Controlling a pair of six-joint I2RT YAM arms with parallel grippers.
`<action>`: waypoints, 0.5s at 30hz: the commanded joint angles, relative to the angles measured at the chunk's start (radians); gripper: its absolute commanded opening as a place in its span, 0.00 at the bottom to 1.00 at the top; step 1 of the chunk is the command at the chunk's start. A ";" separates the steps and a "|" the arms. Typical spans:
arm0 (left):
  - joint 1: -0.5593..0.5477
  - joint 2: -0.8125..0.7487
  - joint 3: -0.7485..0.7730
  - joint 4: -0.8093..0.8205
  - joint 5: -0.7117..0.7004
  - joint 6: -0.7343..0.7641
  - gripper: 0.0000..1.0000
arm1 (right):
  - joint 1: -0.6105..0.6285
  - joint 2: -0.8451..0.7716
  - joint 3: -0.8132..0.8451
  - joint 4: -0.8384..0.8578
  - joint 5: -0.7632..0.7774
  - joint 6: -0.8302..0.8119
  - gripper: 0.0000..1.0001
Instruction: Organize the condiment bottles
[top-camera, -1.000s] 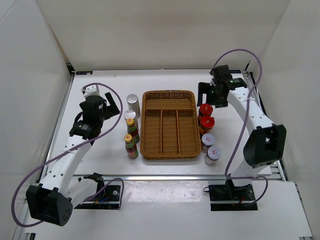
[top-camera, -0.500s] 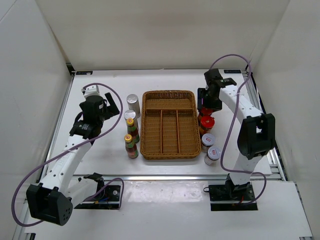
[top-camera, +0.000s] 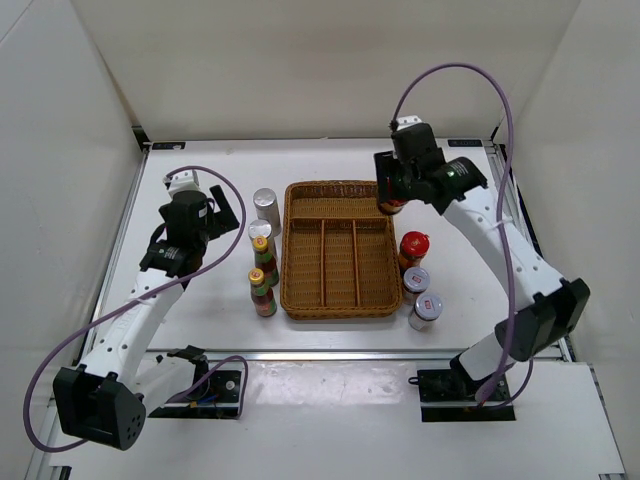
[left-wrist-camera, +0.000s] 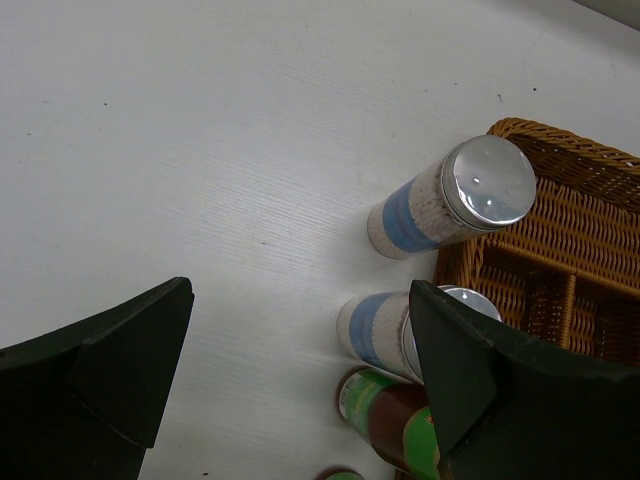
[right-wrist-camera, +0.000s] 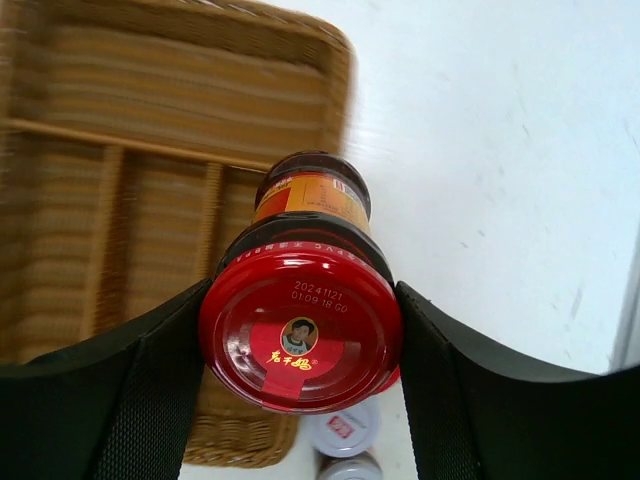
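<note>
Right fingers (right-wrist-camera: 130, 400) clamped on both sides of a red-lidded jar (right-wrist-camera: 300, 330), held above the far right corner of the wicker tray (right-wrist-camera: 150, 80). Another red-lidded jar (top-camera: 414, 243) and two grey-lidded jars (top-camera: 416, 280) stand in line just beside the tray's right edge. Left fingers (left-wrist-camera: 100, 370) spread wide, gripping nothing, over bare bench (left-wrist-camera: 200, 120) left of two shakers (left-wrist-camera: 455, 195).

I'm working in a robot lab cell: plain white walls (top-camera: 320, 60) box in a white table (top-camera: 220, 325), arms (top-camera: 135, 310) bolted on.
</note>
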 joint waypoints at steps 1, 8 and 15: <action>-0.001 -0.007 0.011 -0.005 -0.020 -0.008 1.00 | 0.057 -0.042 0.051 0.073 -0.016 -0.009 0.00; -0.001 -0.016 0.011 -0.005 -0.020 -0.008 1.00 | 0.112 -0.042 -0.081 0.064 -0.050 0.074 0.00; -0.001 -0.016 0.011 -0.005 -0.020 -0.008 1.00 | 0.112 -0.012 -0.195 0.131 -0.041 0.083 0.00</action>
